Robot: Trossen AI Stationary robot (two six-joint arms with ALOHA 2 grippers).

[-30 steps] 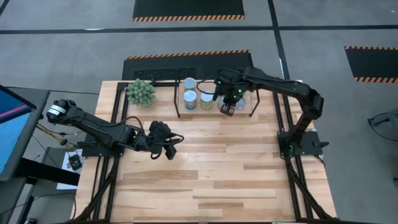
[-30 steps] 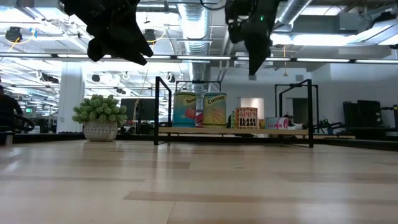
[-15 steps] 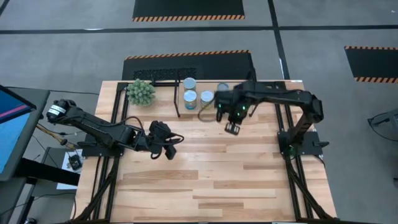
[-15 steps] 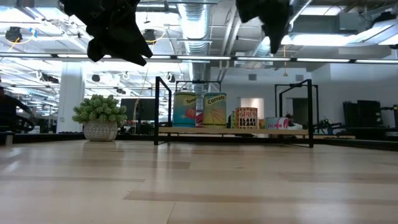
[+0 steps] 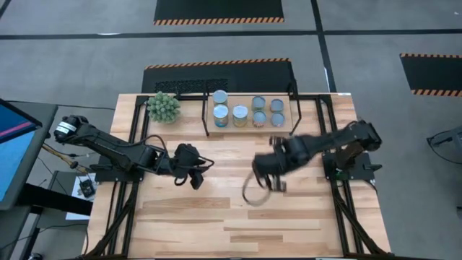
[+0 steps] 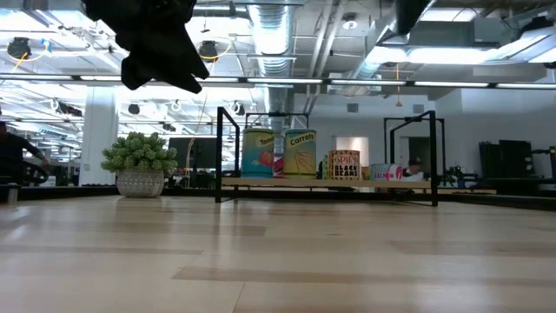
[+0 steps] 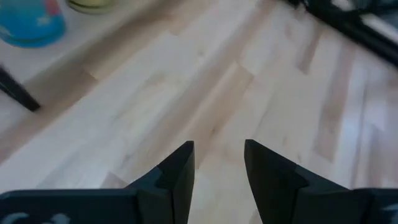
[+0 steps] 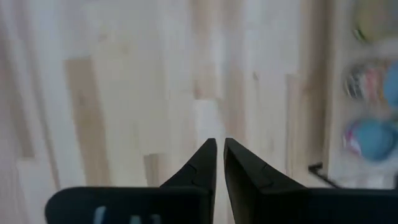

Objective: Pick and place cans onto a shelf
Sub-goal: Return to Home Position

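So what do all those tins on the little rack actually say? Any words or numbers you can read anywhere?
"Carrots": on the yellow-green can on the shelf.
"BLACK BEANS": on the short can right of it; the word above is too small to read.
"Tun...": on the leftmost can; the word's end is unclear.
The low pink can: lettering too small to read.
Nothing else is legible.

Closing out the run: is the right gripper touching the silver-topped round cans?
Apart. The high view shows the right gripper over the wooden tabletop, clear of the silver-topped round cans.
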